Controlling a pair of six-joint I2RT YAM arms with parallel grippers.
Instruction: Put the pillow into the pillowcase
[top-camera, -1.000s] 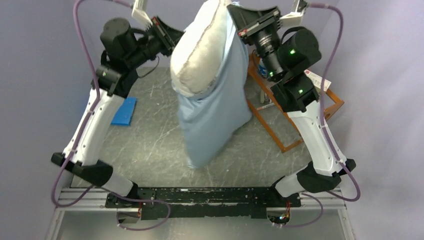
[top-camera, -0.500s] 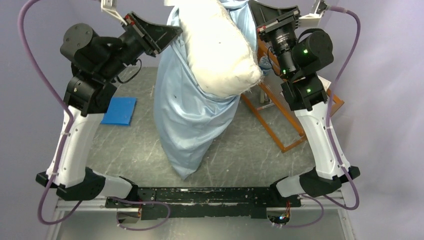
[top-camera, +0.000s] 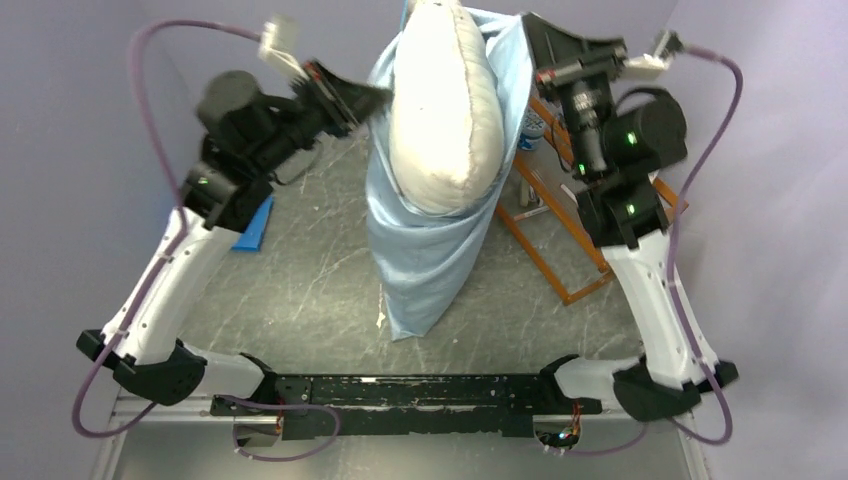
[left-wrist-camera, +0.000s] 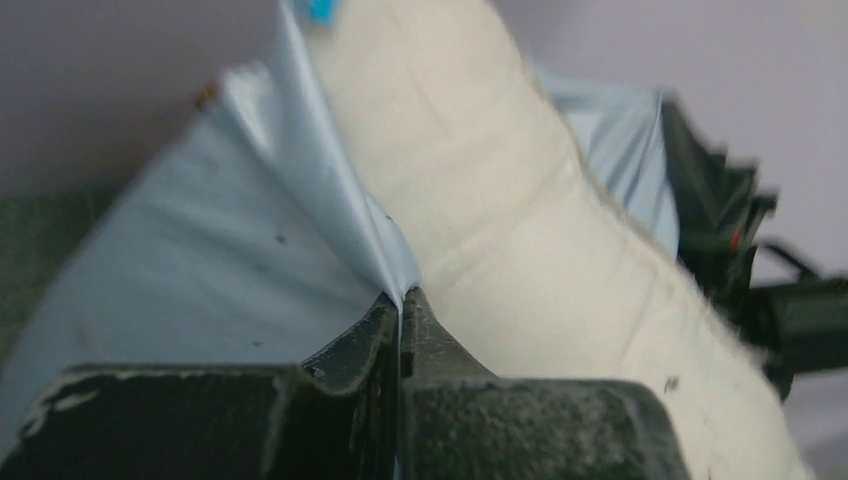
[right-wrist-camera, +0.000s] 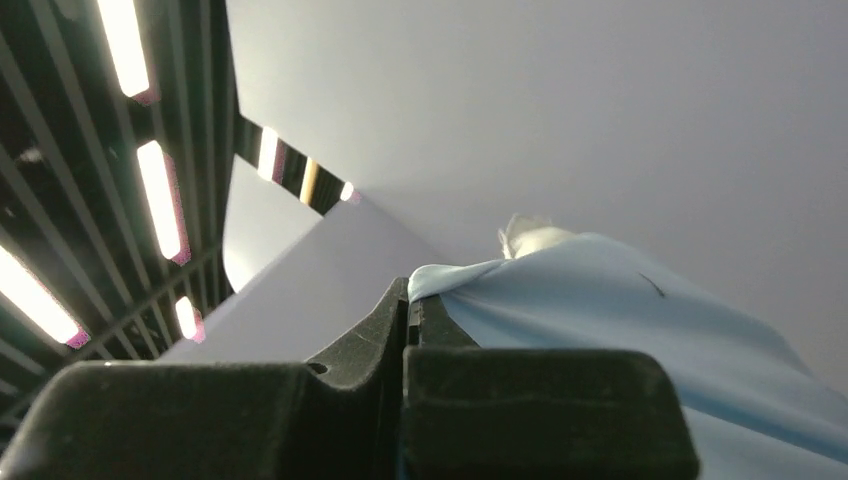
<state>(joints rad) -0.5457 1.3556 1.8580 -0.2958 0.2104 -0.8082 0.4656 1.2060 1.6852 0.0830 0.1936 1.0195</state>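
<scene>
The pale blue pillowcase (top-camera: 425, 255) hangs in the air between my two raised arms, its bottom tip near the table. The white pillow (top-camera: 440, 110) stands partly inside it, its upper half bulging out of the open mouth. My left gripper (top-camera: 378, 92) is shut on the left edge of the pillowcase mouth; in the left wrist view (left-wrist-camera: 401, 298) the blue cloth (left-wrist-camera: 230, 250) is pinched beside the pillow (left-wrist-camera: 520, 220). My right gripper (top-camera: 527, 25) is shut on the right edge; the right wrist view (right-wrist-camera: 410, 292) shows the cloth (right-wrist-camera: 620, 320) pinched in it.
A bright blue mat (top-camera: 255, 222) lies on the grey table (top-camera: 300, 290) behind my left arm. An orange wooden frame (top-camera: 560, 270) stands at the right, under my right arm. Purple walls surround the table.
Both arms have swung the hanging pillowcase from side to side. The pillow has turned from lying across the mouth to standing upright and sits a little deeper in the case.
</scene>
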